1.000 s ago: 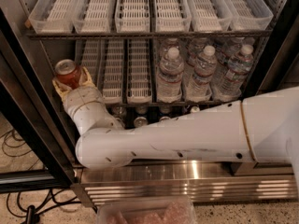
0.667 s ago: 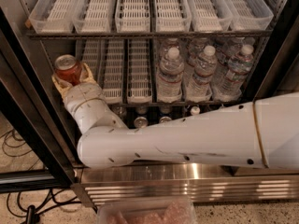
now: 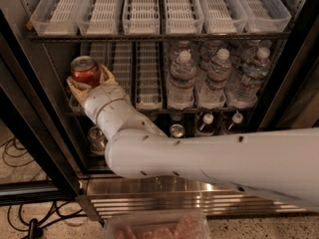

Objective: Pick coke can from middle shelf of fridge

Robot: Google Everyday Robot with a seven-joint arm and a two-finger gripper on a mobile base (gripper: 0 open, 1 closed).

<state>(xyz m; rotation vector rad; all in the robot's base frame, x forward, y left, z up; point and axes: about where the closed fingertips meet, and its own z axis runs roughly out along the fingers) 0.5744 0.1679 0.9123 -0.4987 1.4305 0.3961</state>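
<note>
coke can (image 3: 84, 69) clasped between the fingers (image 3: 106, 75) at the left end of the middle shelf (image 3: 148, 78).

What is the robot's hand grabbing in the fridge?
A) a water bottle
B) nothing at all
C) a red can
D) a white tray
C: the hand, at the left end of the middle shelf, is closed around the red coke can, while the water bottles stand untouched further right.

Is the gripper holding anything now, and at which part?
The gripper holds the coke can by its lower body, one finger on each side, at the left end of the middle shelf.
</note>
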